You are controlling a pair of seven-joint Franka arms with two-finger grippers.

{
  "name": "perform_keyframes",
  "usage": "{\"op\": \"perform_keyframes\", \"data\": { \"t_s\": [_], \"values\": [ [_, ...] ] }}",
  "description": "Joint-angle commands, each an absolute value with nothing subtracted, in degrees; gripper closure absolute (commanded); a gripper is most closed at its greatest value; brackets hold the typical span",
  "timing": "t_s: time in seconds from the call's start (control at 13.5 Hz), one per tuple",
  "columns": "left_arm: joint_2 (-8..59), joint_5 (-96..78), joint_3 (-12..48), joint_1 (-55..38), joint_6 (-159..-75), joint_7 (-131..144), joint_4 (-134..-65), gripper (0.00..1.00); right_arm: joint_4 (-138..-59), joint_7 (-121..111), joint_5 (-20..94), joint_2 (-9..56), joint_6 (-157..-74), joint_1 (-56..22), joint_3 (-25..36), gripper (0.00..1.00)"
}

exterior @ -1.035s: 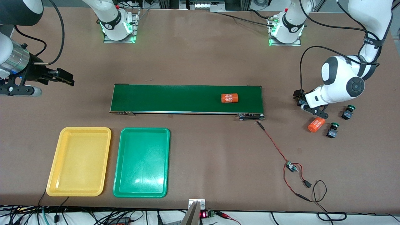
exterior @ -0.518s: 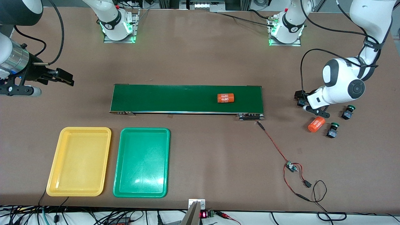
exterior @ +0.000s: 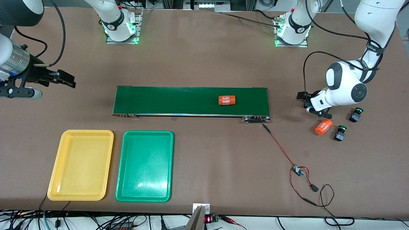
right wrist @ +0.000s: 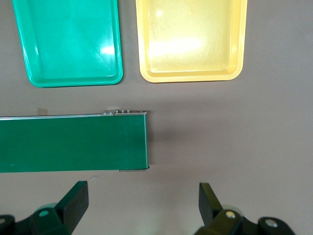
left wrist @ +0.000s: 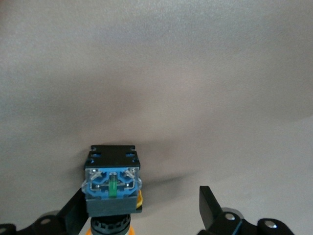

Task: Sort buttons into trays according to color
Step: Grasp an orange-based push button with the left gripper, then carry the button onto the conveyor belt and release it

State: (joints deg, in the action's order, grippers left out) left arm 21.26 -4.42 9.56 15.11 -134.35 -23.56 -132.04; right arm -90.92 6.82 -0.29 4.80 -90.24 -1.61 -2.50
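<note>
Brown matting covers the table (exterior: 204, 57) from end to end. At the left arm's end the left tool (exterior: 307, 104) hangs low with its jaws spread; in the left wrist view a yellow-capped button (left wrist: 112, 183) stands between them, against one finger (left wrist: 73, 215) and clear of the other. Just beside this tool lies an orange cylinder (exterior: 323, 127) whose print is too tilted to read, then two green-capped buttons (exterior: 340, 133) (exterior: 356, 114). Between the tools runs a dark green conveyor belt (exterior: 179, 100) carrying a second orange cylinder (exterior: 227, 100) printed "4680" in white rows. The right tool (exterior: 65, 80) waits open in the air at the right arm's end. Under it — seen in the right wrist view — are the belt's end, the yellow tray (exterior: 81, 164) and the green tray (exterior: 145, 166) beside it, both without buttons.
</note>
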Motion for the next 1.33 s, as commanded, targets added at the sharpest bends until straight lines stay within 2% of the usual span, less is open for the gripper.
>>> {"op": "perform_keyframes", "data": {
  "t_s": [0.0, 0.07, 0.15, 0.3, 0.37, 0.44, 0.81, 1.26],
  "values": [
    [20.92, -5.45, 9.76, 16.0, -135.09, -23.64, -132.63, 0.12, -90.97, 7.65, -0.35, 4.48, -89.74, -1.41, -2.64, 0.0],
    [20.92, -5.45, 9.76, 16.0, -135.09, -23.73, -132.63, 0.3, -90.97, 7.56, -0.35, 4.48, -89.74, -1.41, -2.64, 0.0],
    [20.92, -5.45, 9.76, 16.0, -135.09, -23.9, -132.63, 0.44, -90.97, 7.3, -0.35, 4.48, -89.74, -1.41, -2.64, 0.0],
    [20.92, -5.45, 9.76, 16.08, -135.0, -24.78, -132.63, 0.84, -90.97, 7.12, -0.35, 4.48, -89.74, -1.41, -2.64, 0.0],
    [21.0, -5.45, 9.76, 16.08, -134.83, -24.79, -132.63, 0.97, -90.97, 7.03, -0.26, 4.48, -89.74, -1.41, -2.64, 0.0],
    [20.83, -5.45, 9.76, 16.0, -134.48, -24.79, -132.54, 1.0, -90.97, 7.03, -0.18, 4.57, -89.74, -1.41, -2.64, 0.0],
    [16.01, -5.45, 10.11, 12.85, -132.2, -23.47, -131.05, 1.0, -90.97, 6.86, 0.0, 4.75, -89.74, -1.32, -2.46, 0.0],
    [13.36, -5.45, 10.98, 0.37, -118.93, -7.23, -121.21, 1.0, -90.97, 6.86, 0.0, 4.75, -89.74, -1.23, -2.46, 0.0]
  ]
}}
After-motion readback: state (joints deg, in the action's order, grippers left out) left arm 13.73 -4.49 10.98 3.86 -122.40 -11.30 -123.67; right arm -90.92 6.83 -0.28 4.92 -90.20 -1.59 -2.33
